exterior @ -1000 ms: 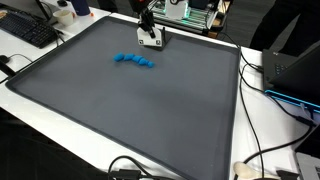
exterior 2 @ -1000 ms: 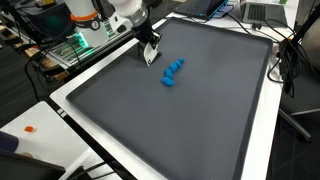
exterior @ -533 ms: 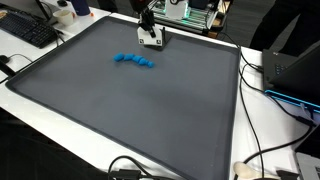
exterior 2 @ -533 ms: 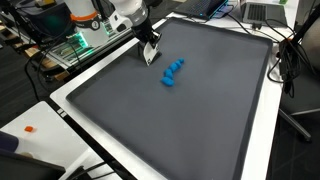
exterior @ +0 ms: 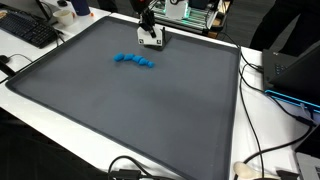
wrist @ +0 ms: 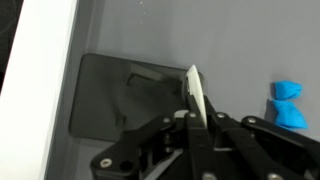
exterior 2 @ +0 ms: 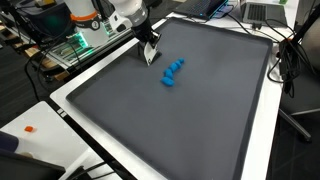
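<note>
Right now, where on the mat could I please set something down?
The mat is bare from the blue pieces to its near edge and both side edges. It is crowded only by the far edge, where the hand grips a white piece beside them.

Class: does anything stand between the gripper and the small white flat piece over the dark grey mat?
Nothing visible does: the gripper is shut on the small white flat piece. The blue knobbly object lies apart, off to one side.

Robotics lab, keyboard (exterior: 30, 30), laptop (exterior 2: 260, 12), loose cables (exterior: 262, 150) (everywhere), grey mat (exterior: 130, 110) on white bench (exterior 2: 50, 125).
</note>
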